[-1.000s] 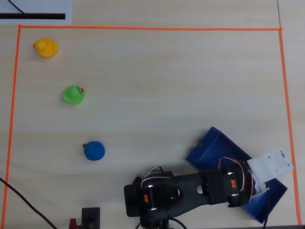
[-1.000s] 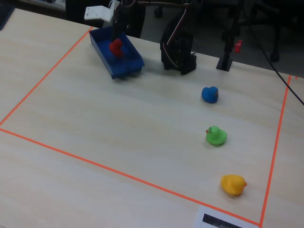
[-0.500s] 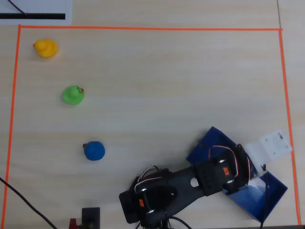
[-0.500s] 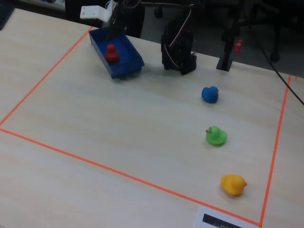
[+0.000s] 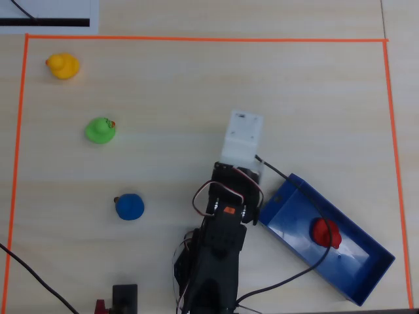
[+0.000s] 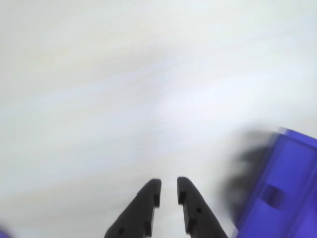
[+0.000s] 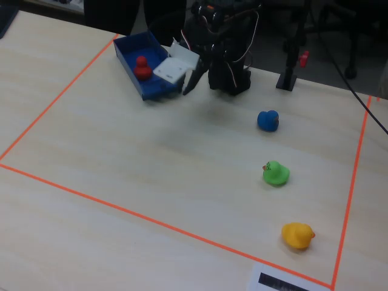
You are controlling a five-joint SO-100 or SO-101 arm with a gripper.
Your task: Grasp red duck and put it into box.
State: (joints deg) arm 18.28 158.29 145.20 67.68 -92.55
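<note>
The small rounded red toy duck (image 5: 325,233) already sits on the floor of the long low-walled blue box (image 5: 285,207). In the overhead view it lies right of the arm, beyond the box's near wall. The black fingers (image 6: 168,191) are narrowly parted, empty, over bare pale table (image 6: 124,89).

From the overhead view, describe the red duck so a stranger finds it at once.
Find the orange tape framing the table, then the blue box at lower right beside the arm. The red duck sits inside it, the only duck in the box; the blue, green and yellow ones stand loose at left.
</note>
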